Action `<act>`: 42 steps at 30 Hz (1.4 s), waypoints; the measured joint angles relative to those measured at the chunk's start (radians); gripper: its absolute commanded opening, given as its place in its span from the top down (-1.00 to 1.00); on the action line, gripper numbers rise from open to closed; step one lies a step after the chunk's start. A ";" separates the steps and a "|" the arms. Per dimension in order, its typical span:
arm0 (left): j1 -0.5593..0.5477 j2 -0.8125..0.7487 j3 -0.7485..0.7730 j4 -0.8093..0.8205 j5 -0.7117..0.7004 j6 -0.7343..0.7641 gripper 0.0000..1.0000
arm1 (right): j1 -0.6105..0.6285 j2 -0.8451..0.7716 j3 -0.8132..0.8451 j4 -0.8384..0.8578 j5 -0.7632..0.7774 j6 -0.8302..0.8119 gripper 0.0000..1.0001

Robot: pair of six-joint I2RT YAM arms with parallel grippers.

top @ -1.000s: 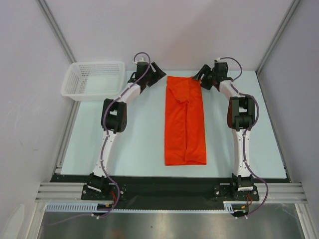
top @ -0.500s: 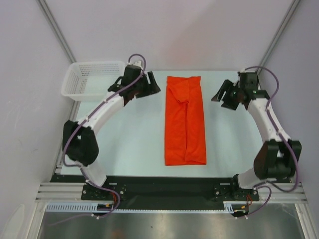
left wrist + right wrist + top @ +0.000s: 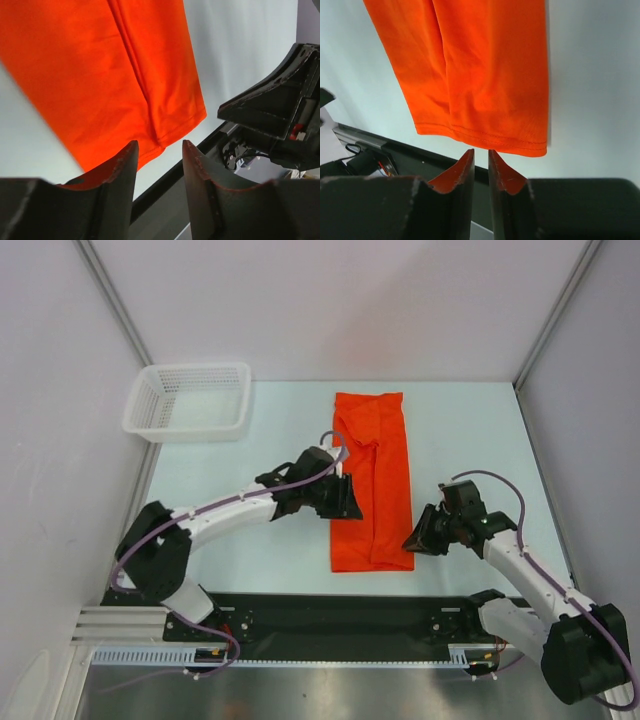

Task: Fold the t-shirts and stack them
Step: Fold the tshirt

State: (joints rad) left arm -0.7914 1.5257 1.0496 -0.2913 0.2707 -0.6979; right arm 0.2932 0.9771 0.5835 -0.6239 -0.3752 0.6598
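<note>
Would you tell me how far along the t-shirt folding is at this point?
Done: the t-shirt lies folded lengthwise into a narrow strip. In hand: the left gripper and right gripper, both empty with jaws parted, hover by its near end. Left: grasping the near hem, folding the strip crosswise, and stacking it.

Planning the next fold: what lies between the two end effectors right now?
The lower part of the folded orange t-shirt lies between the left end effector and the right end effector; the top external view shows it.

Orange-red t-shirt (image 3: 372,480) folded lengthwise, apparently flat, mid-table.
</note>
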 measured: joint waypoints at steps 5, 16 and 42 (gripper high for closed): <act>-0.056 0.145 0.013 0.087 0.041 -0.063 0.38 | 0.047 0.015 -0.014 0.056 0.009 0.022 0.83; -0.097 0.301 0.037 0.187 0.103 -0.170 0.42 | 0.050 0.180 -0.052 0.119 0.041 0.002 0.91; -0.197 -0.058 -0.027 -0.133 -0.130 -0.087 -0.46 | -0.069 0.039 -0.050 -0.063 0.145 -0.007 -0.02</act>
State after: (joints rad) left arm -0.9886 1.4677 1.0225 -0.4240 0.1410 -0.7845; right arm 0.2237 1.0161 0.5339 -0.6865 -0.2302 0.6525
